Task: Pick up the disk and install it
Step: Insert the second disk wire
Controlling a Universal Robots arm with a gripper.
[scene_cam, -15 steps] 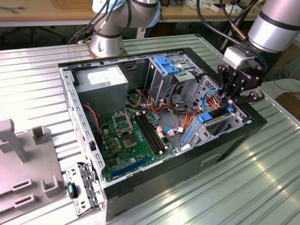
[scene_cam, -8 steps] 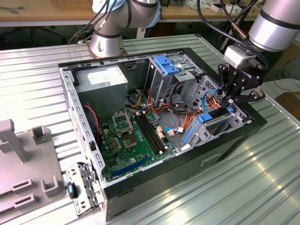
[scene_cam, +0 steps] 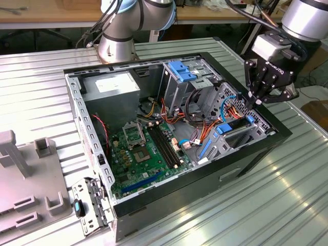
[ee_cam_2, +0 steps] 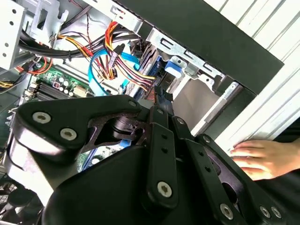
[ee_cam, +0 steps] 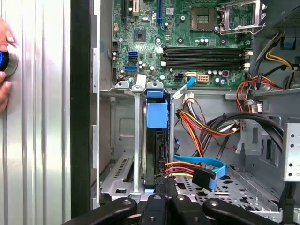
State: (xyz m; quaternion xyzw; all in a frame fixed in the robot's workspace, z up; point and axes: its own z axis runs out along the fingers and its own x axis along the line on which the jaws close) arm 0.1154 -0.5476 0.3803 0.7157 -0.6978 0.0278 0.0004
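The disk stands on edge in the drive cage at the exterior view's right end of the open computer case. In the first wrist view it is a dark slab with its light-blue rail bracket on the edge toward the motherboard. My gripper hangs just above the cage, fingers drawn together. In the first wrist view the gripper has its tips at the disk's cable end, and I cannot tell whether they pinch it. The second wrist view has the gripper close to the blue bracket.
Orange, red and blue cables crowd the cage beside the disk. The motherboard and grey power-supply box fill the rest of the case. A second cage carries a blue latch. A person's hand rests on the ribbed table outside the case wall.
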